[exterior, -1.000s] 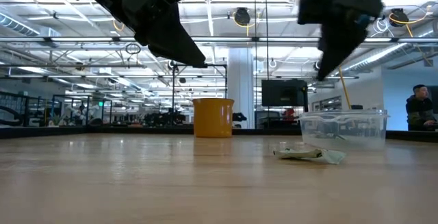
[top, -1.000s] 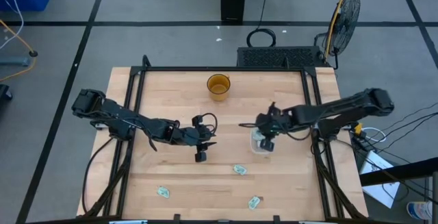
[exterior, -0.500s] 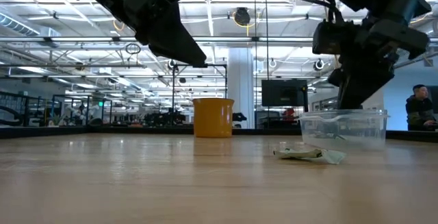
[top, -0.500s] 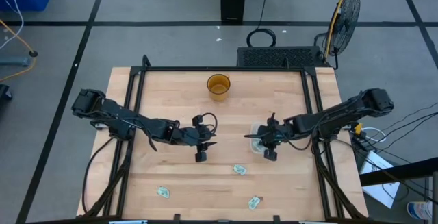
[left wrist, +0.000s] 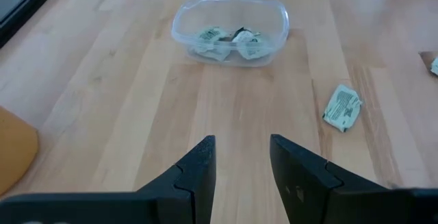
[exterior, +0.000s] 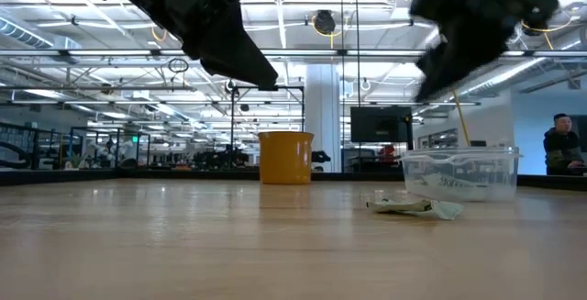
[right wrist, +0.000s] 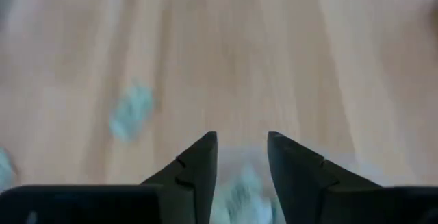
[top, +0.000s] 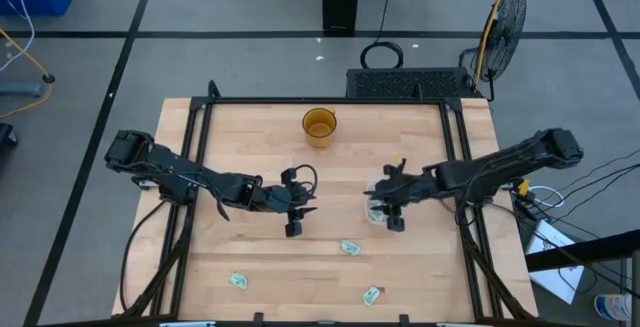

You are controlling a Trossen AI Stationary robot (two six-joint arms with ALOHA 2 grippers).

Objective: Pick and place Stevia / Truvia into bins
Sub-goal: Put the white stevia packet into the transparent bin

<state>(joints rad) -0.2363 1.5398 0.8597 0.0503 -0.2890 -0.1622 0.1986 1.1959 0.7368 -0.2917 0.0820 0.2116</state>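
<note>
The bin [left wrist: 229,29], a clear tub, stands right of the table's centre with several green-and-white Stevia sachets [left wrist: 226,38] lying in it. My right gripper [top: 377,206] hangs open above the bin [exterior: 459,172], with nothing between its fingers [right wrist: 198,159]. My left gripper [left wrist: 241,148] is open too and hovers at mid-table [top: 306,210], pointing at the bin. More sachets lie flat on the wood: one just near of the bin [top: 349,248], two by the near edge [top: 238,280] [top: 372,294].
An amber cup [top: 319,125] stands near the far edge, at the middle. A black frame [top: 320,100] runs along the table's sides. A fan [top: 500,17] stands off the table at the far right. Bare wood lies between the two grippers.
My right gripper dipped down to the bin and has come up again, now hanging above it. More sachet paper shows in the bin's bottom than before. The left arm kept still.
</note>
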